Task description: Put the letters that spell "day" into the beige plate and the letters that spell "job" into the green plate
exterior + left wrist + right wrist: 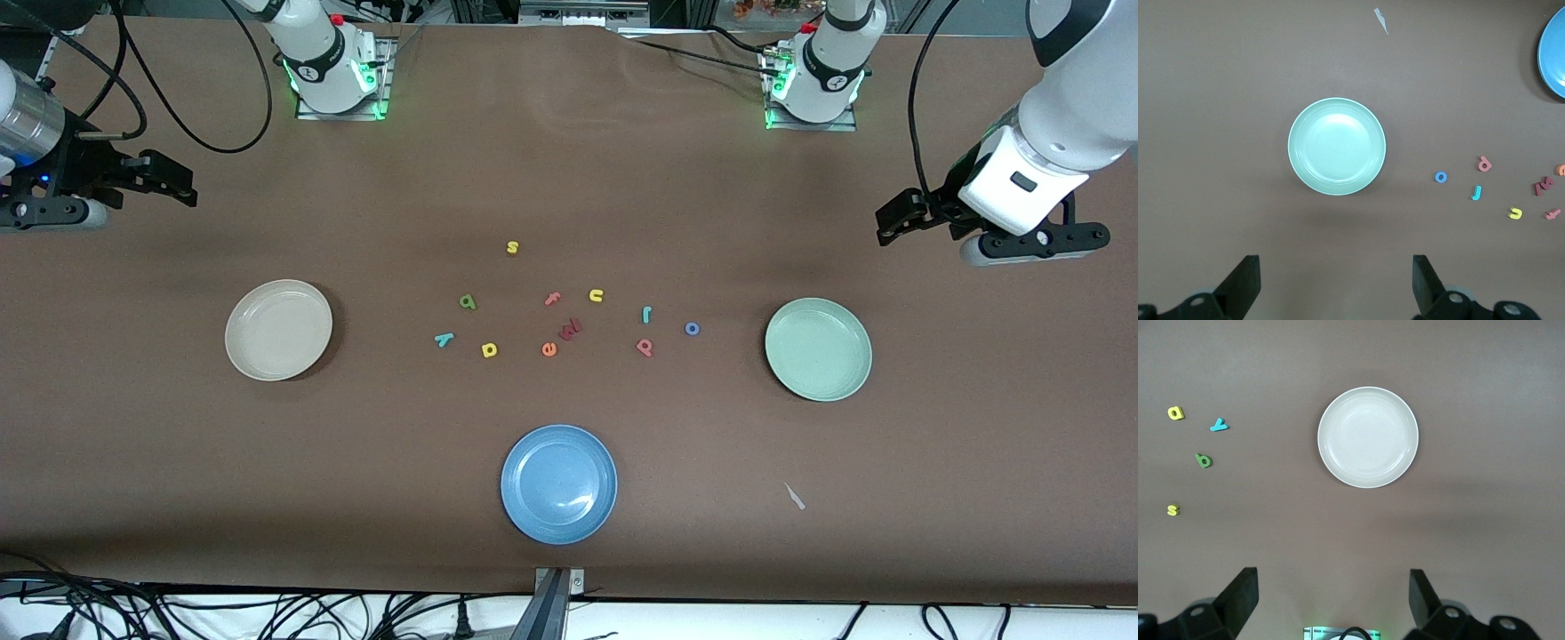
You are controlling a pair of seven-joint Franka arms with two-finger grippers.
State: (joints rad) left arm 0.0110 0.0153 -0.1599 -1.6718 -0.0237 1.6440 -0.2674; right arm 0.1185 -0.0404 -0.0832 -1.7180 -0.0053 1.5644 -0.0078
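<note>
The beige plate (278, 330) (1368, 437) lies empty toward the right arm's end, the green plate (818, 348) (1336, 147) empty toward the left arm's end. Between them lie the green d (468, 302) (1203, 460), teal y (444, 339) (1219, 425), yellow a (489, 349) (1176, 413), teal j (646, 313) (1477, 193), pink b (645, 347) (1483, 164) and blue o (692, 328) (1441, 177). My left gripper (889, 222) (1335, 267) hangs open over bare table at its end. My right gripper (169, 178) (1333, 580) hangs open at the other end.
A blue plate (558, 483) sits nearest the front camera. Other letters lie among the task ones: yellow s (512, 247), yellow u (596, 295), pink f (552, 299), orange e (548, 349), a dark red letter (570, 330). A pale scrap (794, 496) lies near the green plate.
</note>
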